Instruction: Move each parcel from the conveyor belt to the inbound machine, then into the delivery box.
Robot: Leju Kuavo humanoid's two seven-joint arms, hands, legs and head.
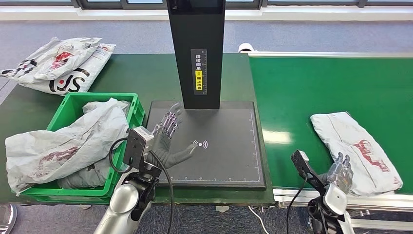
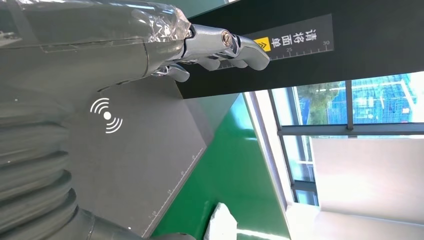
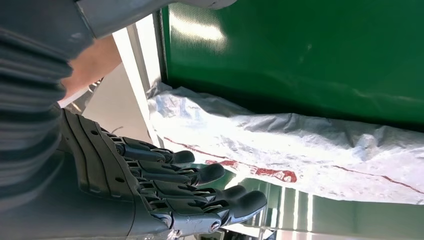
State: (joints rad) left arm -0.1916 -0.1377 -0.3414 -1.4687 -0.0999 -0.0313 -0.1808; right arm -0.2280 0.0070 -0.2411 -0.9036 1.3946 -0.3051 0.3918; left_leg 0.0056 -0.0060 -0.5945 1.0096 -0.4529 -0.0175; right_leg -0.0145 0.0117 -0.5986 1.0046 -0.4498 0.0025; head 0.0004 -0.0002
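right hand [image 1: 339, 169], fingers spread and empty, sits touching the crumpled grey plastic parcel [image 1: 358, 146], whose long axis runs 11-to-5 o'clock.

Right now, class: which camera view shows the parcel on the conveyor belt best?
The head view: the grey parcel lies whole on the conveyor belt, beside the right hand. The right wrist view shows a close, partial stretch; the left wrist view shows perhaps one white corner.

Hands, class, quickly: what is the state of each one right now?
Left hand: open, fingers spread over the black scanner plate, holding nothing.
Right hand: open, fingers apart beside the grey parcel on the belt, holding nothing.
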